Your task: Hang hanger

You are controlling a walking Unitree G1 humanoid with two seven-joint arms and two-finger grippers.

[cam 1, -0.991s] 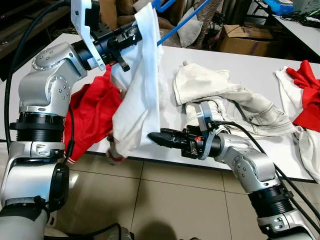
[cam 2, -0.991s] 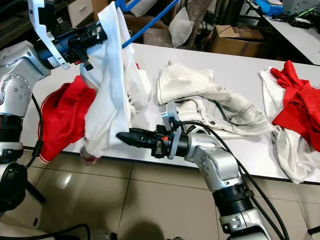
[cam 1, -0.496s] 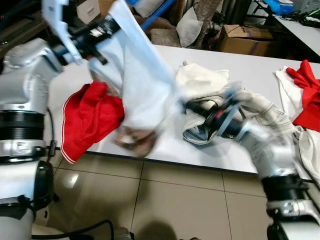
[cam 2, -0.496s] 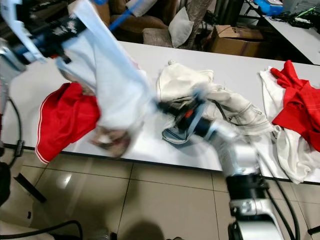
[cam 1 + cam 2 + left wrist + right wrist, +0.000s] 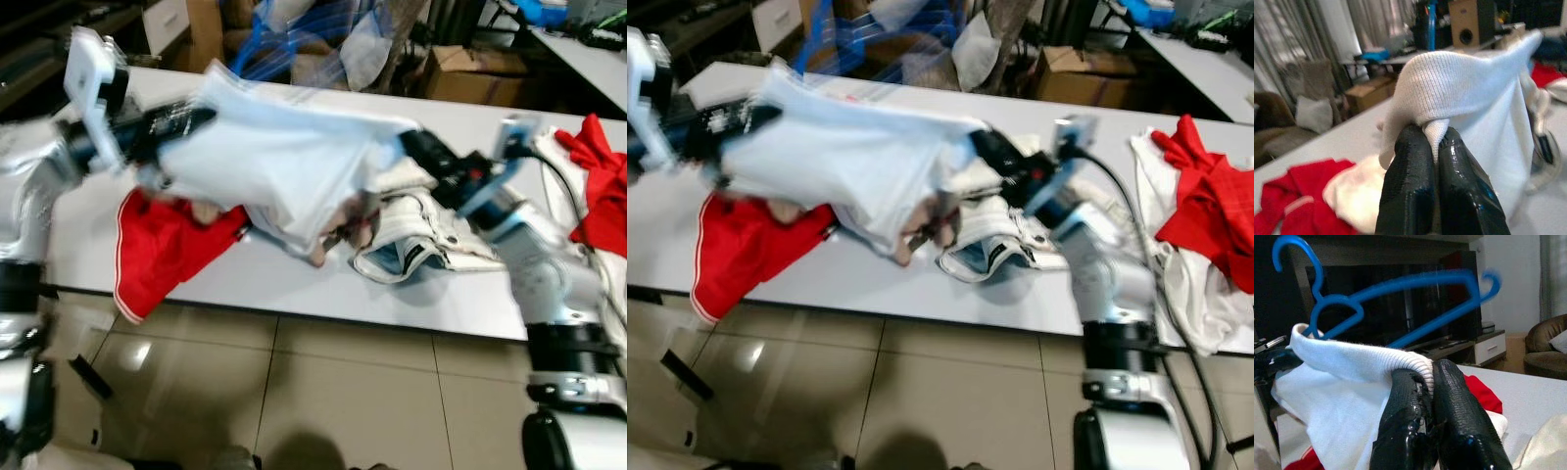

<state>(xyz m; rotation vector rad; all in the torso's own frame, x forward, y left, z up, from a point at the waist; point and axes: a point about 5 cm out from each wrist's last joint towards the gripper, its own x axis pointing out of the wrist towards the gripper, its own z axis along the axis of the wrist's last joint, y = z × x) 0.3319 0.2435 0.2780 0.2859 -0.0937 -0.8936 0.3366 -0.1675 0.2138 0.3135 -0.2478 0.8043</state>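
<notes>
A white knit garment [image 5: 284, 162] is stretched almost level above the table between my two grippers. My left gripper [image 5: 199, 117] is shut on its left end; the left wrist view has the ribbed hem pinched between the black fingers [image 5: 1415, 196]. At the other end, my right gripper [image 5: 409, 145] is shut on the hem [image 5: 1376, 360]. A blue hanger [image 5: 1400, 291] pokes out of the garment's top, and in the head views it is a blur [image 5: 294, 44] above the cloth.
A red garment [image 5: 162, 250] lies on the white table [image 5: 294, 284] under the left end. Cream trousers [image 5: 416, 240] lie below my right gripper. More red and white clothes [image 5: 598, 176] sit at the right. Cardboard box [image 5: 460, 78] behind; tiled floor in front.
My right gripper rose from the table's front edge and closed on the garment's free end. The cloth, hanging down before, is now pulled out sideways. The left arm swung lower.
</notes>
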